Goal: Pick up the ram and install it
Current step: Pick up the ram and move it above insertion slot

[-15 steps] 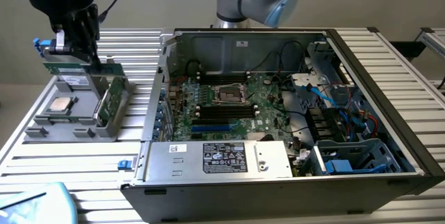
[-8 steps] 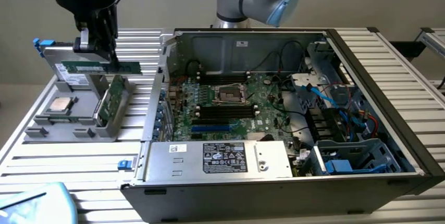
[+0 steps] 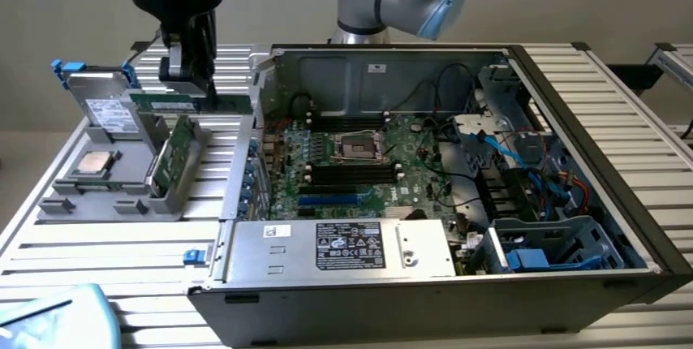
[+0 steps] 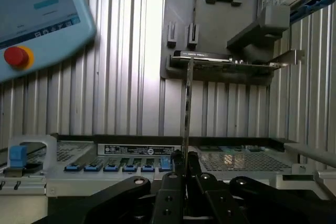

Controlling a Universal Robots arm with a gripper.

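up close, the gripper (image 4: 185, 163) points straight down, its dark fingers (image 4: 177, 170) pinched shut on the ram (image 3: 200, 105). the ram hangs level over the grey tray (image 3: 97, 201), at the exterior view's left of the open computer case (image 3: 433, 308). under it a bigger green board (image 3: 174, 158) stands on edge in the tray, near a processor (image 3: 92, 164) lying flat. farther off, the power supply (image 3: 249, 252) wears a black label (image 3: 349, 245), and a pendant (image 4: 31, 9) has a red button (image 4: 16, 56). none of the writing can be read.
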